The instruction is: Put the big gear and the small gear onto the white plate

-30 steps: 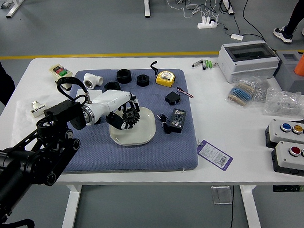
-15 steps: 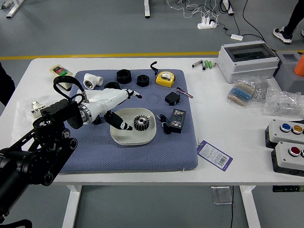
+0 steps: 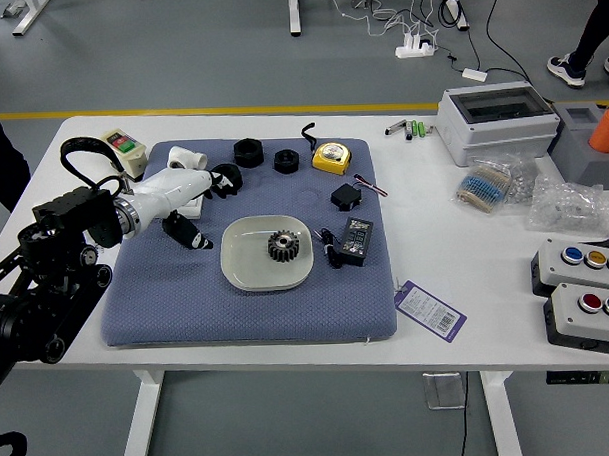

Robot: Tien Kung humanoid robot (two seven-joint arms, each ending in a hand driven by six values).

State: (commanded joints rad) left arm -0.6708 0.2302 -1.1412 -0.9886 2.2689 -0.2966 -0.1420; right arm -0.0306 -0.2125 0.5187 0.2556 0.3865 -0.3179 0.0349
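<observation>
My left hand (image 3: 210, 213) hovers over the left part of the blue mat, its fingers spread and holding nothing, left of the white plate (image 3: 243, 276). One dark toothed gear (image 3: 283, 246) lies on the plate, right of its middle. Behind the fingertips sits a black round part (image 3: 226, 178), partly covered by the hand; I cannot tell whether it is a gear. No second gear shows clearly. My right hand is out of view.
On the blue mat (image 3: 238, 325) stand black rings (image 3: 248, 152), a white pipe fitting (image 3: 187, 159), a yellow tape measure (image 3: 332, 158) and a black adapter (image 3: 356, 241). Button boxes (image 3: 588, 316) stand at the right. A person's dark sleeve (image 3: 2, 149) shows at far left.
My left hand has let go of the gear, which now rests on the plate. The hand has opened and pulled back to the left, uncovering the plate.
</observation>
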